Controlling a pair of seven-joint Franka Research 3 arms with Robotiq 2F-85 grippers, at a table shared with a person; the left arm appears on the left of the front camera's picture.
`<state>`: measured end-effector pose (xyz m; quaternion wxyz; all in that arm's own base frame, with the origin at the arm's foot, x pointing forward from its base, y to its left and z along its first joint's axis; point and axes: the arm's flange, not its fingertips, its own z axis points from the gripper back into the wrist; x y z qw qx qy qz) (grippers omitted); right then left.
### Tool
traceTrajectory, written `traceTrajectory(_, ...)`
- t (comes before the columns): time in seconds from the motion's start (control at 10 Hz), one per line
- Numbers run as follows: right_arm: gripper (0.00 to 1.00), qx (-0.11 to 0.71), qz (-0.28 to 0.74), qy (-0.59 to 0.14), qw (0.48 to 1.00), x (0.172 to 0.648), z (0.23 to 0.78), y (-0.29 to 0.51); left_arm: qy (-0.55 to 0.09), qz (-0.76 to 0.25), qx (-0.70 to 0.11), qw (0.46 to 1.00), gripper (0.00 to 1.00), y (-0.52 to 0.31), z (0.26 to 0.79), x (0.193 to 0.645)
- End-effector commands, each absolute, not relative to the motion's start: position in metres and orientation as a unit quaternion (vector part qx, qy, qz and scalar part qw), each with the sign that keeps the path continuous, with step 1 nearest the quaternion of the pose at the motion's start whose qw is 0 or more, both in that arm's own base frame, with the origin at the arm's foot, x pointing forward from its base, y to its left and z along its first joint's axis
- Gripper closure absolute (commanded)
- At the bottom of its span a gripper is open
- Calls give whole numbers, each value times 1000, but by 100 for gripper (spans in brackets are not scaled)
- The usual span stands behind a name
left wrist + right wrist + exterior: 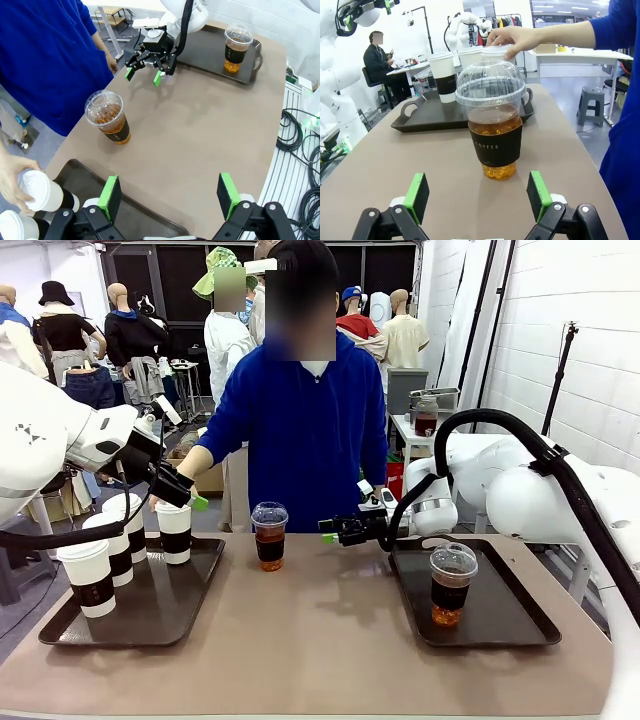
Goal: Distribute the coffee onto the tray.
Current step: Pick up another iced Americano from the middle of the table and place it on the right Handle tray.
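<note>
Left end effector point(170, 192) apart above left tray point(150, 610); right end effector point(477, 195) apart, facing clear cup point(495, 125) on bench point(320, 640); person's hand point(12, 175) on paper cup point(42, 192)

Bright, even light from overhead — shadows on the bench point(330, 640) soft and short. Front view sharp. Wrist views wide-angle, lines bowing toward the edges; right wrist background washed out — small highlights on the clear dome lid point(491, 82).

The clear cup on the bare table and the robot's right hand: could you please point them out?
Clear cup point(496, 145), right wrist view, on its dark band.
Right hand point(329, 531), front view, midway between fingertips.
</note>
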<state>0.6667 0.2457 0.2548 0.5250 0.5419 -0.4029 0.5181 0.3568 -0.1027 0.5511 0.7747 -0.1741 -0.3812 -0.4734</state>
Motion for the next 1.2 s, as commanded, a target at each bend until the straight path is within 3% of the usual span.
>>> traceTrajectory(0.0, 0, 542, 518, -403, 525, 667, 255, 246, -383, -481, -180, 768, 0, -100, 549, 359)
traceTrajectory(1.1, 0, 511, 516, -423, 542, 693, 233, 315, -383, -481, -180, 768, 0, -100, 549, 359)
